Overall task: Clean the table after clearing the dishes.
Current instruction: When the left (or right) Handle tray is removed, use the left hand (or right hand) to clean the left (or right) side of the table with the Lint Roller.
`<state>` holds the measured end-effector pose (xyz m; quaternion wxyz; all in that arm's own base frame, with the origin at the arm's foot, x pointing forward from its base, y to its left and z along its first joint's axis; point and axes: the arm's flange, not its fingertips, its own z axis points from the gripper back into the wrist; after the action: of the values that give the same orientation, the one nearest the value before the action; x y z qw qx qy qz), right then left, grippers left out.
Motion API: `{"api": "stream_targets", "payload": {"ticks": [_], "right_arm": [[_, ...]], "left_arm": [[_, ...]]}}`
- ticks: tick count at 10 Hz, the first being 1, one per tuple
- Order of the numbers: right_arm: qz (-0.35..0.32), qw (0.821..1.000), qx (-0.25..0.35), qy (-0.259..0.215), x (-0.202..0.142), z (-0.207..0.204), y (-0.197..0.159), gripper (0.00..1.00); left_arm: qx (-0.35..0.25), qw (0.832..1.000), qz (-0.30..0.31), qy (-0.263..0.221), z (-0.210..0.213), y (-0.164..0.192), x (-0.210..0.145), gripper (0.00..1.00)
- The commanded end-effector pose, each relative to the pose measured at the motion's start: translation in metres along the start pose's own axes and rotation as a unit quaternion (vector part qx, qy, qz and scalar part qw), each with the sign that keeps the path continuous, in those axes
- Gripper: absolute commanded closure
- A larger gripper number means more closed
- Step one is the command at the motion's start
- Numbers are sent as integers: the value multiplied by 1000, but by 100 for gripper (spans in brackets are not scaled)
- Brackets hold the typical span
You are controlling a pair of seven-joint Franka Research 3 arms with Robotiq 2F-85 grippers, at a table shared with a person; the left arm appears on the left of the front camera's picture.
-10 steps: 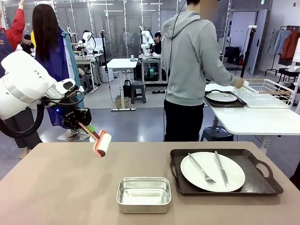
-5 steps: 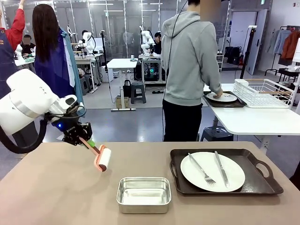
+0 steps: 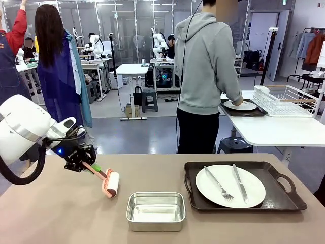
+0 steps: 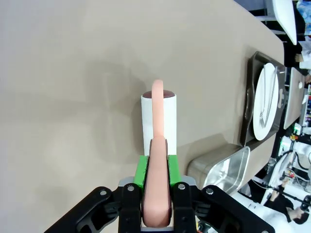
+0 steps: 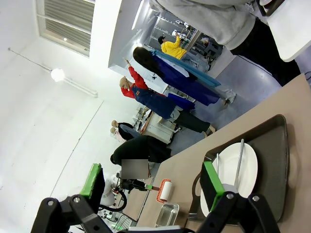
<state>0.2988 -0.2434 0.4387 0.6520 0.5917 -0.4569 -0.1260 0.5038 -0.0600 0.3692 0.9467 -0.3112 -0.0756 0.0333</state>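
Observation:
My left gripper (image 3: 84, 162) is shut on the pink handle of a lint roller (image 3: 112, 184), whose white head hangs low over the left part of the taupe table (image 3: 61, 218); contact with the top is unclear. In the left wrist view, the roller (image 4: 159, 119) points away from the gripper (image 4: 156, 167). One of the dishes, a white plate (image 3: 231, 187) with fork and knife, lies on a dark tray (image 3: 284, 201) at the right. The person's hand rests on a second plate (image 3: 242, 105) on the white side table. My right gripper (image 5: 151, 183) is open, raised off to the right of the tray.
A steel pan (image 3: 155, 211) stands near the table's front edge, between the roller and the tray. The person in a grey hoodie stands behind the table's far edge. A white wire rack (image 3: 287, 100) sits on the side table.
My left arm has come down, lowering the roller from above the far edge to just over the tabletop. The person's hand moved from the rack to the far plate.

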Motion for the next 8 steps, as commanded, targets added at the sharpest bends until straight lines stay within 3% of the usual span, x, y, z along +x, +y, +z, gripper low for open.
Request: {"api": "stream_targets", "payload": {"ticks": [1,4,8], "right_arm": [[3,1000,1,-3,-1,1,3,0],[3,1000,1,-3,-1,1,3,0],[3,1000,1,-3,-1,1,3,0]], "left_arm": [[-12,1000,-3,-9,-10,25,-1,79],[-28,1000,-5,-7,2,63,-3,79],[-22,1000,-12,-3,66,127,4,79]]}}
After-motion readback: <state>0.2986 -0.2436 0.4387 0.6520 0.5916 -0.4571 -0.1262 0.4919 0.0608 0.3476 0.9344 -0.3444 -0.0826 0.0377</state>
